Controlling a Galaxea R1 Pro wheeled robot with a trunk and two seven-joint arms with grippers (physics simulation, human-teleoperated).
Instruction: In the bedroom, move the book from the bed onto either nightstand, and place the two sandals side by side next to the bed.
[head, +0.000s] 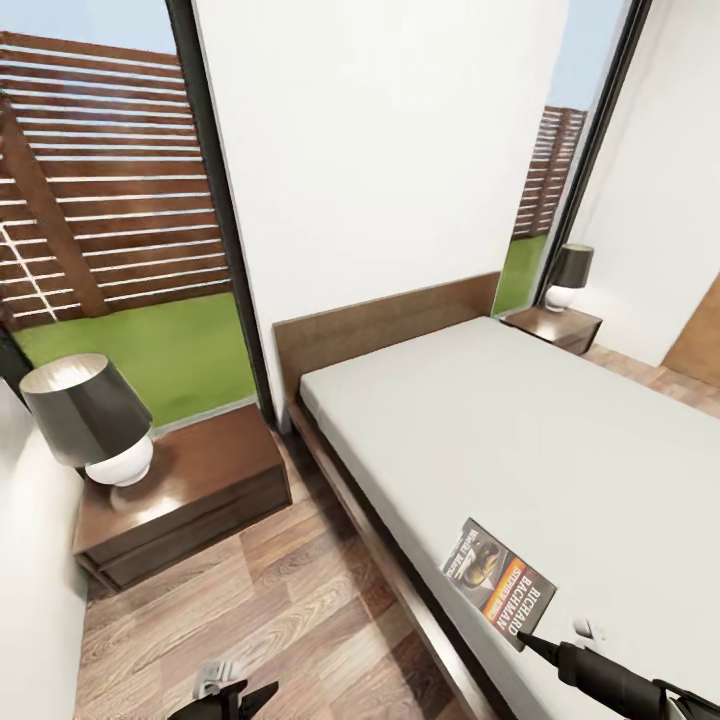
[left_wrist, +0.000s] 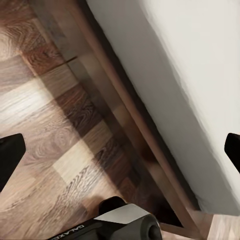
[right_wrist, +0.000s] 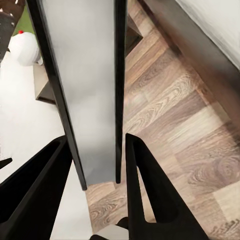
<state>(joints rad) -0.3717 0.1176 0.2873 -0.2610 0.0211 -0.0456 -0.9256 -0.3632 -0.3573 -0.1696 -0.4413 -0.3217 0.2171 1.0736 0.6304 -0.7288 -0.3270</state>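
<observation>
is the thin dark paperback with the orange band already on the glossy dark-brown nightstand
No, the thin dark paperback with the orange band is held in my right gripper above the bed, apart from the glossy dark-brown nightstand.

White walls (head: 380, 150) rise above a wood-plank floor (head: 270, 610). Tall dark-framed windows (head: 110, 200) show a slatted fence and grass. Dark-shaded lamps (head: 90, 420) stand at both sides.

Head view down over bed (head: 520, 440)

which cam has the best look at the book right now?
Head view: the book is held in my right gripper above the bed near its edge, cover and lettering readable. The right wrist view seems to catch it edge-on between the fingers; the left wrist sees mattress and floor.
</observation>
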